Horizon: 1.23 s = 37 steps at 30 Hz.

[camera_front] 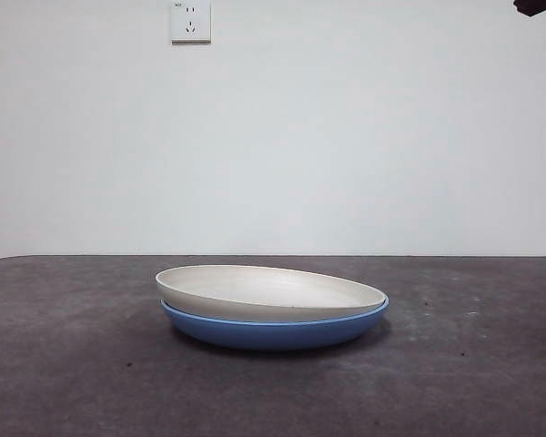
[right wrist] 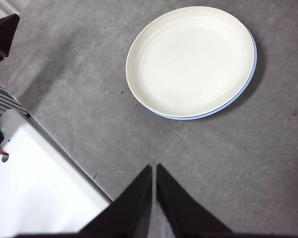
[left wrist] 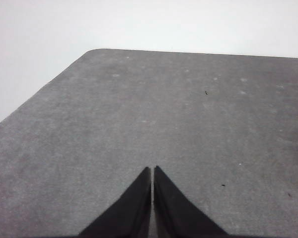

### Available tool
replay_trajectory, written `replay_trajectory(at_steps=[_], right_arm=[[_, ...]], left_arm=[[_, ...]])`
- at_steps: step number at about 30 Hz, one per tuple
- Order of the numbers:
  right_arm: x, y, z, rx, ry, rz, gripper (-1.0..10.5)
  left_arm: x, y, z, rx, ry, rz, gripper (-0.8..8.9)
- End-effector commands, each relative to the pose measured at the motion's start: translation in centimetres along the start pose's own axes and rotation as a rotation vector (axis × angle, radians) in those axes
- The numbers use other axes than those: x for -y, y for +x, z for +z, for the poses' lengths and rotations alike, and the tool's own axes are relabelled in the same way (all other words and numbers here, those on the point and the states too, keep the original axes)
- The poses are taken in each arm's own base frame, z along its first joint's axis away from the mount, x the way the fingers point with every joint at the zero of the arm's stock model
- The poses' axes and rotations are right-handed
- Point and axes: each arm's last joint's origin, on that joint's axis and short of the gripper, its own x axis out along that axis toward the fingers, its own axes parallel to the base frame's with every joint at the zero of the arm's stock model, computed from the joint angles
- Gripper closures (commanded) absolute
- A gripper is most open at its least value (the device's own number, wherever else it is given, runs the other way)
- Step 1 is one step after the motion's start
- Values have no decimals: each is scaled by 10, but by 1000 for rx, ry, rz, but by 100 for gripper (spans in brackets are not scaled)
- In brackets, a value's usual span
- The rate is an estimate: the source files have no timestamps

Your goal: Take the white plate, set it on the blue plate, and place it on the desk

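Desk [camera_front: 64, 364] fills the foreground of front view: flat, dark grey, matte, slightly mottled w/ pale flecks. On it, mid-table, white plate [camera_front: 268, 291] sits stacked in blue plate [camera_front: 273, 332]. White one is cream, matte, round, shallow, low sloping rim; it lies a bit tilted, its left edge raised clear of the blue rim, right edge sunk level w/ it. Blue one is glossy, medium blue, about same width, resting flat on desk. 2 plates total, 1 of each colour.

Right wrist view looks down on the stack: white plate [right wrist: 191, 60] shows faint concentric rings inside, blue plate [right wrist: 252, 64] only a thin crescent along one side. Front view gives the side profile & tilt instead. Right gripper [right wrist: 154, 171] hangs above bare desk [right wrist: 238, 163], well apart from plates, jaws pressed together, nothing held. White block [right wrist: 35, 183] & dark hardware sit beside the desk edge in that view only.

Left wrist view shows no plates, just desk [left wrist: 188, 124] w/ a rounded corner vs pale wall. Left gripper [left wrist: 152, 172] also closed tight & empty above it.

Front view adds 1 wall socket [camera_front: 190, 20] & 1 black arm tip [camera_front: 539, 6] at top corner; can't tell which arm
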Motion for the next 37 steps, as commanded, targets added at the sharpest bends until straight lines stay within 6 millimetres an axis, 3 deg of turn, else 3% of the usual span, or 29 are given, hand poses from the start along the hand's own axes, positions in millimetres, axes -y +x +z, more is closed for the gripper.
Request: replay_trajectory(at_steps=[1,14,21,27,37], right_arm=[[-3,-2,5,18,-25,8,939],[-3,-9,3,46,-34,-6,939],[6,-38,-1,332,-160,-148,939],[21,-47,-28,597,-197,-363,939],[57,-7,-85,833,-224,-567,939]], left_arm=[[0,2,-7,-24,-6,5,805],[0,2,-7,-24,-6,5,805],[0,2,-7,-24,-6,5,805],[0,2,-7,-24,-6,5,805],[0,2,-7,-24,-6,5,805]])
